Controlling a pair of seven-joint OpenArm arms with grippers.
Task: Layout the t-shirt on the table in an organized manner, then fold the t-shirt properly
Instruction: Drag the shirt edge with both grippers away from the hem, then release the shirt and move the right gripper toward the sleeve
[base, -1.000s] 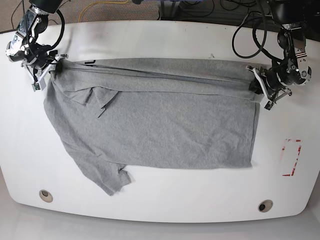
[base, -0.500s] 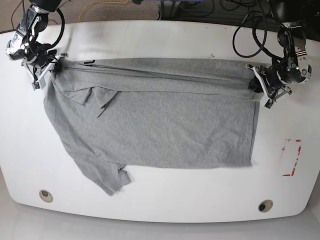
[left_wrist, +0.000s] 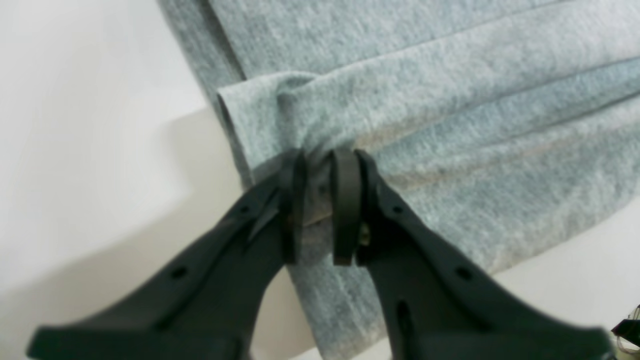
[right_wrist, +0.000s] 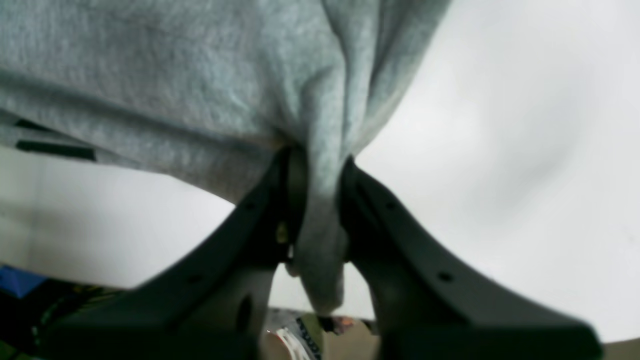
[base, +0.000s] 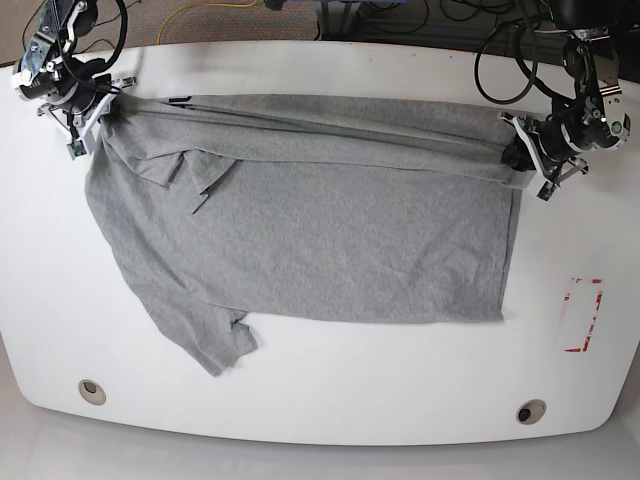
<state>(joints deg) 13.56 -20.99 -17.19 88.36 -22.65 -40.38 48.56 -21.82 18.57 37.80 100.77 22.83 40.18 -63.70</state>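
A grey t-shirt (base: 310, 220) lies spread across the white table (base: 330, 390), its far edge pulled taut between both arms. On the base view's right, my left gripper (base: 520, 155) is shut on the shirt's far right corner; the left wrist view shows its fingers (left_wrist: 345, 200) pinching a gathered fold of the t-shirt (left_wrist: 425, 100). On the base view's left, my right gripper (base: 100, 112) is shut on the far left corner, and in the right wrist view a bunch of the t-shirt (right_wrist: 200, 85) hangs between the fingers (right_wrist: 350, 200). A sleeve (base: 215, 345) trails toward the near left.
Two round grommet holes (base: 91, 390) (base: 530, 411) sit near the table's front edge. A red-outlined rectangle mark (base: 583, 315) is on the right side. Cables (base: 500, 70) run behind the table's far edge.
Both grippers have moved toward the table's far edge, dragging the shirt's top edge and the whole shirt with them. The left grip is unchanged; the right gripper has closed tighter.
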